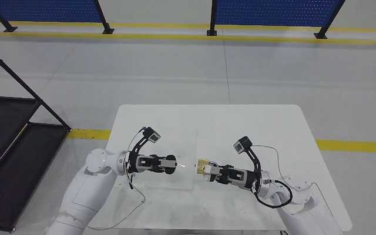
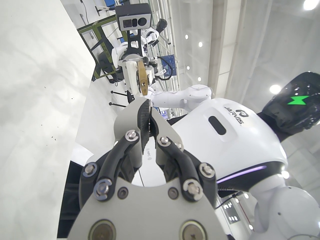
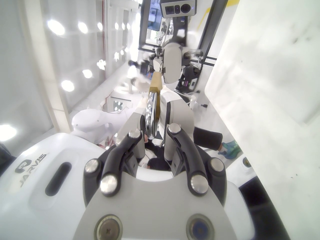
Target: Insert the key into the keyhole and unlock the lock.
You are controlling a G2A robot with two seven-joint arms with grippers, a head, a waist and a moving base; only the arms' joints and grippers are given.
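1. A white table (image 1: 264, 123) is seen on a grey floor (image 1: 176, 70) marked with yellow lines (image 1: 176, 36). Blue perforated screens (image 1: 47, 10) are set along the far side. A black rack (image 1: 23, 141) is placed beside the table on the left arm's side.
2. The left gripper (image 2: 147, 107) is clenched on the key (image 1: 182, 165). Its black ribbed pads (image 2: 142, 118) are pressed together, with the thin metal of the key caught between them. A short shiny end of the key is left sticking out past the fingertips.
3. The key is pointed across the table towards the other arm, roughly in line with the lock (image 2: 142, 78).
4. The right gripper (image 3: 157, 101) is closed on the brass lock, which is grasped by its flat sides. One narrow end of the lock is turned towards the key.
5. Key and lock are held near each other over the middle of the table, on the half nearer the robot. A small gap is left between the key's end and the lock, so they are not touching.
6. Both arms are stretched inward from the table's near corners, so that the two grippers are set facing one another.
7. A small camera (image 1: 151, 136) is carried on a black bracket above the left wrist.
8. A black cable (image 1: 276, 200) is looped along the right forearm.
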